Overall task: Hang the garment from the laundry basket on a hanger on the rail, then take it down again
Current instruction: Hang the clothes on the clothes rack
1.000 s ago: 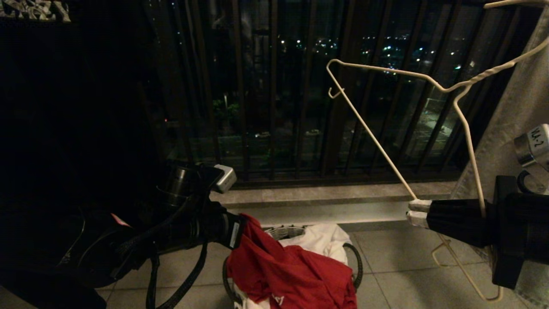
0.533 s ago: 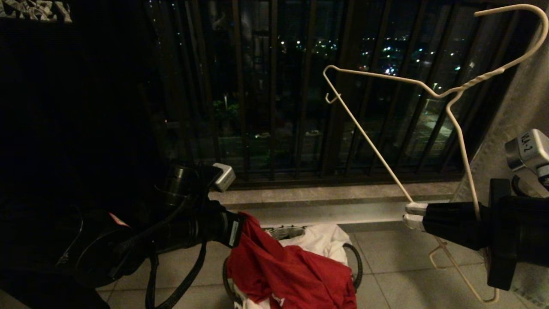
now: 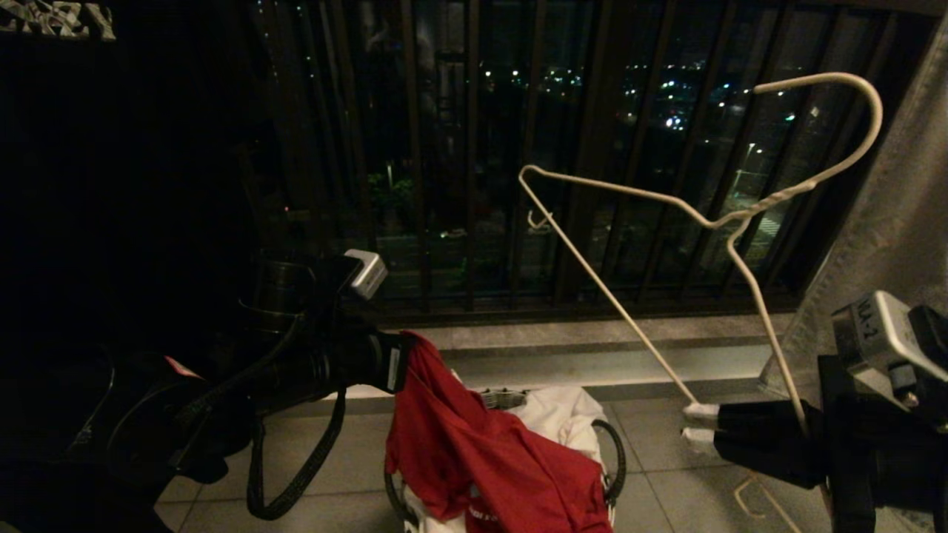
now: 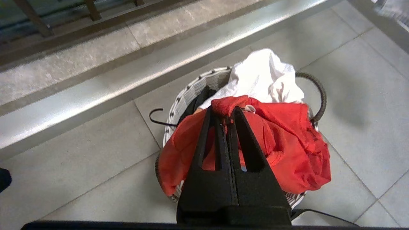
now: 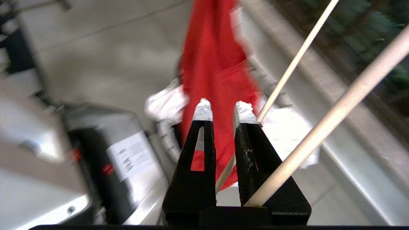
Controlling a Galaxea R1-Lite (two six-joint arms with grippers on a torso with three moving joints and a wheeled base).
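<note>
As the left tool [image 4: 227, 119] lifts the red T-shirt [image 3: 474, 459] clamped | right tool [image 3: 700, 428] grips white wire hanger [image 3: 711, 222] ready for threading.

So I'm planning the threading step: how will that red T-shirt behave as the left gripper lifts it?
The red T-shirt probably stays floppy: pinched at one bunched spot by the left gripper, it drapes in loose folds over the laundry basket. It looks light, sagging without pulling taut. The neck opening likely won't hold open for the wire hanger.

red garment [image 3: 489, 459] – white hanger [image 3: 637, 200]
</note>
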